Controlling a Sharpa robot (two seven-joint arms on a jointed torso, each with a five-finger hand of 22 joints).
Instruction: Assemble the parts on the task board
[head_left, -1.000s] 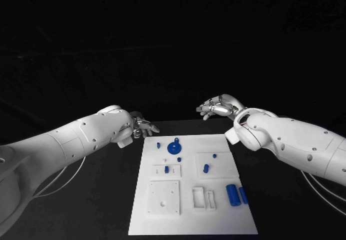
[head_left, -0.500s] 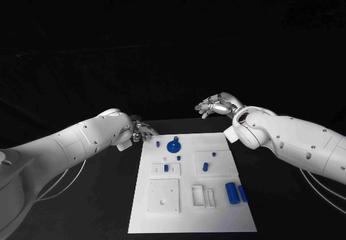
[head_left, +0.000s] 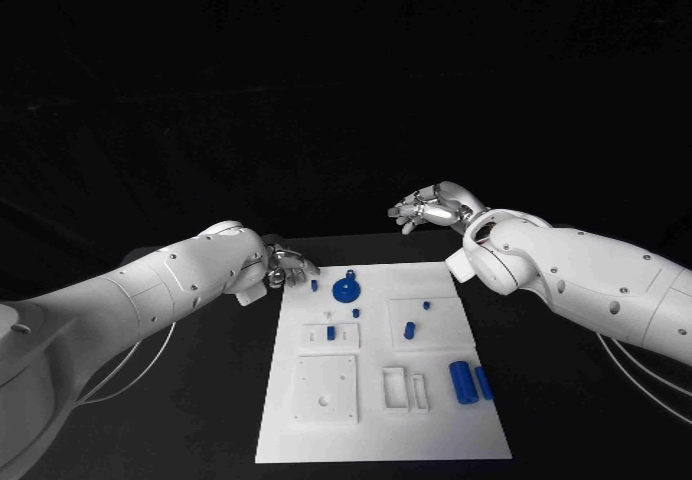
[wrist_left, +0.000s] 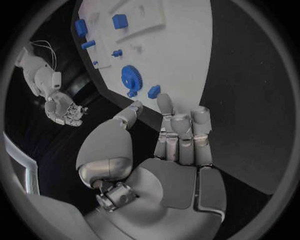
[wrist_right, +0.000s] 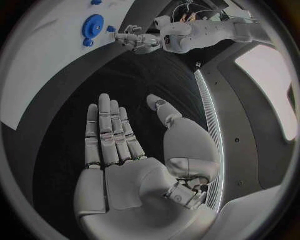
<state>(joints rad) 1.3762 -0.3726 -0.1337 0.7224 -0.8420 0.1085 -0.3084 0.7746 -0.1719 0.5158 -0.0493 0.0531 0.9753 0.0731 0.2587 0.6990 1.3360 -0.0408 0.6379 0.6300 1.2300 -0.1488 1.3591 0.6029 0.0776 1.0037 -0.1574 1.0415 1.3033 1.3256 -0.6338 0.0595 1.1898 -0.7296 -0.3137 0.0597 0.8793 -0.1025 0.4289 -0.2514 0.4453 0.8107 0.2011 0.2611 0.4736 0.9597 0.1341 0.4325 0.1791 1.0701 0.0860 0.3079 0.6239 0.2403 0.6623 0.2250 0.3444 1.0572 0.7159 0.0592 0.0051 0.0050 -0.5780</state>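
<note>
**Left hand closes in on the board's far-left corner**

Head view shows the left hand (head_left: 281, 268) now at the far-left corner of the task board (head_left: 384, 440), a little nearer the board's edge than it was a second ago, when it hung further out over the black table (head_left: 202, 400). Its fingers are loosely apart and hold nothing; the left wrist view shows the fingertips (wrist_left: 164, 104) just short of a small blue peg (wrist_left: 154, 91) lying beside the blue gear (wrist_left: 131, 77). The reading is that a reach for that peg, or the gear, has begun, with no part grasped yet.

The right hand (head_left: 430, 212) hovers beyond the board's far-right corner, well apart from every part, having drifted only slightly. Its fingers are extended and apart, palm empty, as the right wrist view (wrist_right: 119, 150) confirms.

On the board nothing has shifted. The gear sits near the far edge, three small blue pieces (head_left: 408, 329) stand on the raised plates in the middle, and two blue cylinders (head_left: 463, 382) lie side by side toward the near right. The white fixture plates at the near left carry no blue parts, so assembly looks barely started.

The table is matte black, and the surroundings beyond it are dark.
</note>
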